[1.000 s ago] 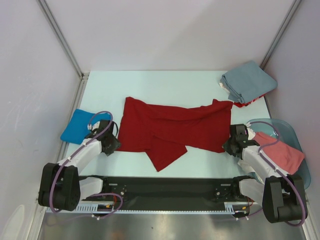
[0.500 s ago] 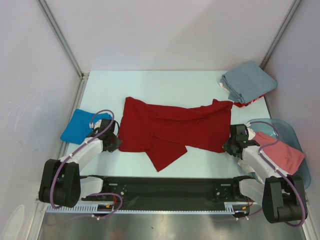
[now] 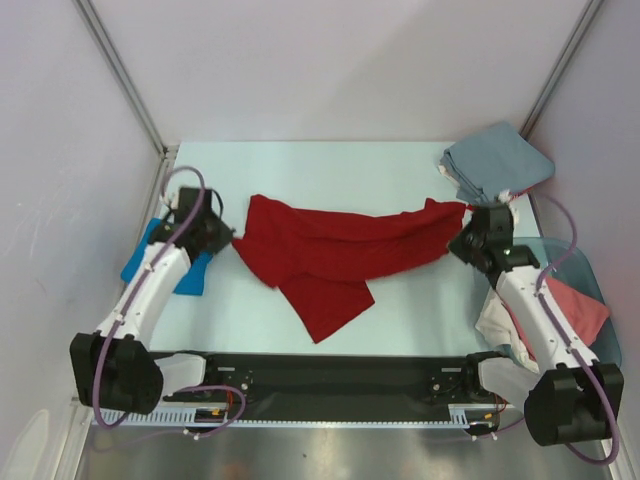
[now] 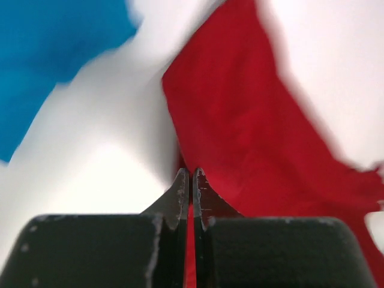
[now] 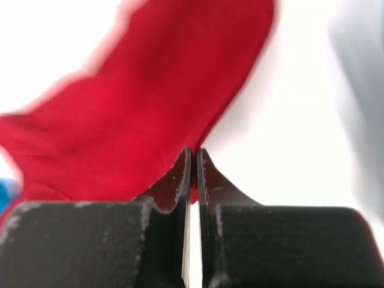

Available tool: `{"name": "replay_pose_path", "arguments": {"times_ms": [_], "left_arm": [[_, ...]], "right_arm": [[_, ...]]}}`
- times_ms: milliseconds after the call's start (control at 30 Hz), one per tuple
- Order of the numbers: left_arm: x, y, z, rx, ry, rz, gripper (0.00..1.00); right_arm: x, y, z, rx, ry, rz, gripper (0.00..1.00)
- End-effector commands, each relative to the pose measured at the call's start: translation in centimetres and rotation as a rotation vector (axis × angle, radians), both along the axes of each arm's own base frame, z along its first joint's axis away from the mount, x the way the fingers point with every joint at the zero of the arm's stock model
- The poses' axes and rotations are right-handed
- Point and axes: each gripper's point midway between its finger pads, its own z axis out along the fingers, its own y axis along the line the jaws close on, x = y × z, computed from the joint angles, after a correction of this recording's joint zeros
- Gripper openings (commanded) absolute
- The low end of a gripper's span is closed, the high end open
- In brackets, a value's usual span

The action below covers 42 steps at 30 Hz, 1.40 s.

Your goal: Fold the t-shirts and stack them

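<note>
Fingers (image 4: 181, 198) of the left gripper (image 3: 222, 239) and right gripper (image 3: 463, 243) pinch opposite ends of the red shirt (image 3: 340, 252). Lifting both ends evenly, with the cloth taut, should give a clean fold.

The soft cotton t-shirt in the middle (image 3: 340, 255) is deep red all over, with no pattern. The soft t-shirt at the left (image 3: 136, 264) is bright blue and plain. The folded t-shirt in the far right corner (image 3: 500, 162) is grey-blue. The see-through plastic tub (image 3: 592, 262) is pale blue, and the t-shirt in it (image 3: 582, 305) is salmon pink. The crumpled cloth at its edge (image 3: 492, 318) is white. The flat surface (image 3: 330, 175) is very pale green-white. The left arm (image 3: 150, 290) and right arm (image 3: 535, 310) are white with black joints and purple cables (image 3: 184, 169). The left fingers (image 4: 177, 198) and right fingers (image 5: 182, 177) are black with pale scuffed edges.
</note>
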Motion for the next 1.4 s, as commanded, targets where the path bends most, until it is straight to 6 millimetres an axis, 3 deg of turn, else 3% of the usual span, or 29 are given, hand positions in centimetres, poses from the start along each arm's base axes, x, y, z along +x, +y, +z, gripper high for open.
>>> {"name": "replay_pose_path", "arguments": {"times_ms": [0,33,67,100,133,167,233,267,333,367,433,467,500,667,767,800,833,867,933,967,1000,1033,1133,1167,1200,1267,1300,1333,1367], "left_arm": [[3.8,0.4,10.2,-0.028,-0.185,-0.016,0.00],[4.4,0.4,12.0,-0.029,-0.210,-0.019,0.01],[4.8,0.6,14.2,-0.030,-0.246,-0.018,0.01],[5.0,0.5,18.8,-0.035,-0.335,-0.035,0.00],[4.9,0.5,20.9,-0.037,-0.378,-0.042,0.01],[4.7,0.6,25.3,-0.038,-0.475,-0.051,0.00],[3.6,0.1,29.6,-0.048,-0.580,-0.099,0.00],[1.9,-0.5,33.5,-0.050,-0.688,-0.151,0.01],[-0.4,-0.8,37.1,-0.051,-0.797,-0.186,0.01],[-2.7,-0.8,39.5,-0.045,-0.883,-0.199,0.00],[-5.6,-0.8,42.4,-0.043,-0.999,-0.208,0.00],[-7.0,-0.8,43.7,-0.045,-1.047,-0.208,0.00],[-9.6,-0.6,45.5,-0.044,-1.125,-0.210,0.01],[-17.6,-0.2,51.9,-0.040,-1.383,-0.209,0.00],[-20.1,-0.2,54.8,-0.049,-1.475,-0.210,0.00],[-20.0,-0.3,55.3,-0.055,-1.479,-0.215,0.00],[-18.4,-0.5,55.4,-0.064,-1.456,-0.220,0.00],[-18.2,-1.0,55.9,-0.090,-1.458,-0.245,0.00],[-16.0,-1.8,55.4,-0.123,-1.419,-0.277,0.00],[-12.5,-2.5,53.8,-0.160,-1.339,-0.290,0.00],[-11.0,-3.1,53.0,-0.178,-1.307,-0.316,0.01],[-7.5,-3.7,50.6,-0.201,-1.227,-0.335,0.00],[-2.7,-4.2,46.5,-0.224,-1.119,-0.332,0.01],[-0.3,-4.4,43.6,-0.237,-1.045,-0.323,0.00],[1.5,-4.4,42.5,-0.241,-1.027,-0.315,0.00],[4.2,-4.5,40.5,-0.249,-0.978,-0.300,0.00],[6.5,-4.6,39.2,-0.252,-0.937,-0.295,0.00],[7.9,-4.8,38.5,-0.255,-0.900,-0.295,0.00],[7.6,-4.8,41.5,-0.247,-0.959,-0.306,0.00]], "right_arm": [[3.4,1.0,10.0,0.008,-0.223,0.092,0.00],[4.4,1.3,13.7,0.006,-0.296,0.116,0.00],[4.7,1.7,16.0,0.017,-0.335,0.143,0.00],[4.9,1.8,17.7,0.018,-0.363,0.149,0.00],[4.7,2.0,19.0,0.016,-0.374,0.177,0.00],[4.4,2.1,23.2,0.018,-0.466,0.190,0.00],[3.3,2.3,26.8,0.014,-0.549,0.222,0.00],[1.9,2.2,30.2,0.010,-0.640,0.225,0.00],[-0.1,2.0,33.7,0.000,-0.743,0.225,0.00],[-2.2,1.8,35.7,-0.010,-0.812,0.220,0.00],[-4.9,1.1,39.1,-0.025,-0.923,0.192,0.00],[-7.2,0.8,40.7,-0.036,-0.988,0.184,0.00],[-8.8,0.5,42.4,-0.043,-1.046,0.170,0.00],[-15.9,-0.7,47.3,-0.065,-1.252,0.117,0.00],[-19.0,-1.9,49.7,-0.091,-1.335,0.059,0.00],[-19.1,-2.3,50.1,-0.098,-1.340,0.036,0.00],[-19.8,-2.5,51.0,-0.105,-1.362,0.028,0.00],[-19.4,-2.5,51.0,-0.104,-1.347,0.030,0.00],[-17.7,-2.5,50.7,-0.103,-1.305,0.025,0.00],[-16.4,-2.4,49.9,-0.103,-1.270,0.027,0.00],[-15.2,-2.3,49.1,-0.102,-1.238,0.031,0.00],[-12.6,-2.2,47.2,-0.092,-1.164,0.030,0.00],[-8.3,-1.8,43.5,-0.078,-1.052,0.036,0.00],[-6.3,-1.4,42.1,-0.059,-1.015,0.047,0.00],[-4.0,-1.0,39.4,-0.047,-0.946,0.056,0.00],[-0.2,0.1,36.7,-0.006,-0.872,0.092,0.00],[1.1,0.4,35.7,0.002,-0.848,0.098,0.00],[2.2,1.1,35.3,0.022,-0.834,0.131,0.00],[3.9,1.5,34.9,0.039,-0.819,0.138,0.00]]}}
